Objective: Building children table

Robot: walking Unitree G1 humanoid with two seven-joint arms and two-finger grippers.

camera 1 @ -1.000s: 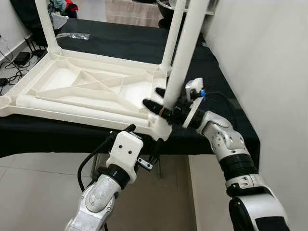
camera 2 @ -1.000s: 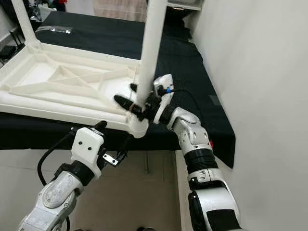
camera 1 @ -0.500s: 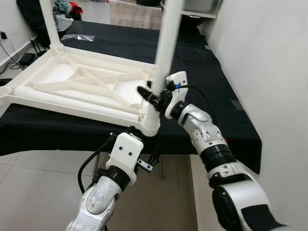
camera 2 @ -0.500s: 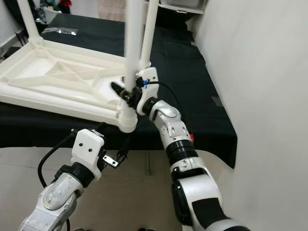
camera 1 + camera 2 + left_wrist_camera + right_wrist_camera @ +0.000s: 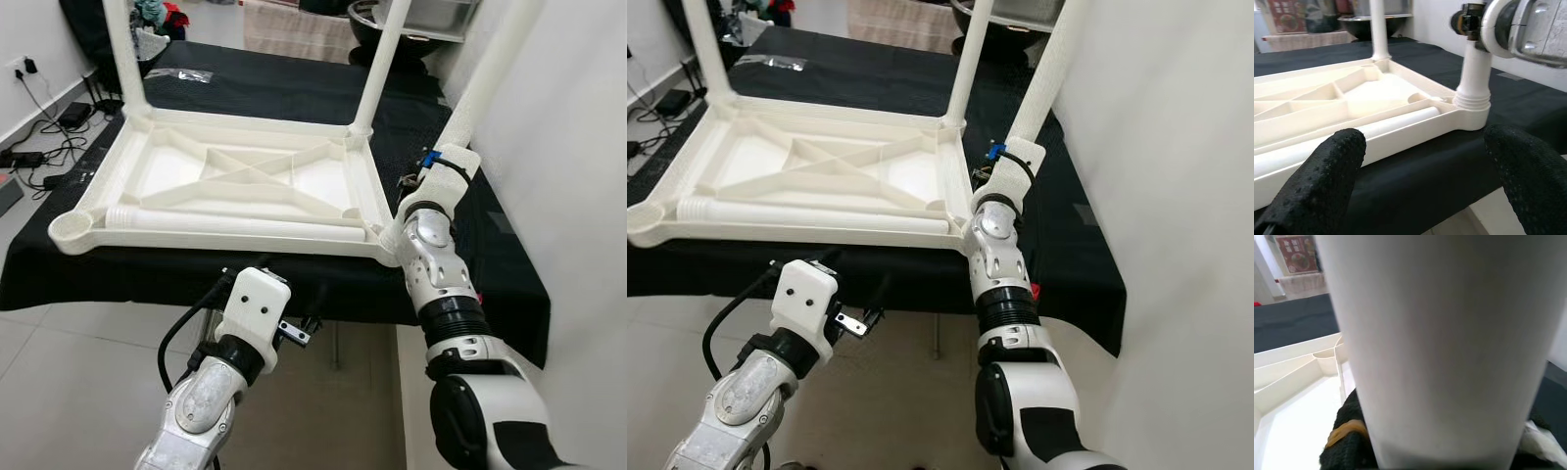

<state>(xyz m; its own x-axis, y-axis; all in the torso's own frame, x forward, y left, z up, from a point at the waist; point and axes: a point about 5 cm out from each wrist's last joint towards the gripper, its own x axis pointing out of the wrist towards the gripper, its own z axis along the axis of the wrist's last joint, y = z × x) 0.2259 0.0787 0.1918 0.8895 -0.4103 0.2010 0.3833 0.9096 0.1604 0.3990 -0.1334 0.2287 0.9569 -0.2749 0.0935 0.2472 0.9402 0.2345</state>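
A white plastic table top (image 5: 235,181) lies upside down on the black-covered table (image 5: 294,88). Two legs stand in its far corners, the left leg (image 5: 120,49) and the right leg (image 5: 384,59). A third leg (image 5: 480,83) leans in the near right corner socket (image 5: 1471,105), and my right gripper (image 5: 419,191) is shut on it low down; one finger (image 5: 1347,440) shows beside the leg. A loose leg (image 5: 235,225) lies inside the top along its near edge. The near left socket (image 5: 71,227) is bare. My left gripper (image 5: 1420,181) hangs open below the table's front edge.
A white wall (image 5: 578,147) runs close along the right. Cables (image 5: 39,137) lie on the floor at the left. A clear plastic bag (image 5: 181,75) rests on the far cloth, with a dark bowl (image 5: 377,10) behind it. Tiled floor (image 5: 88,392) lies in front.
The camera has shifted, showing more of the table top. My right wrist has swung round the held leg to its near side, hiding the fingers. The left arm has stayed put.
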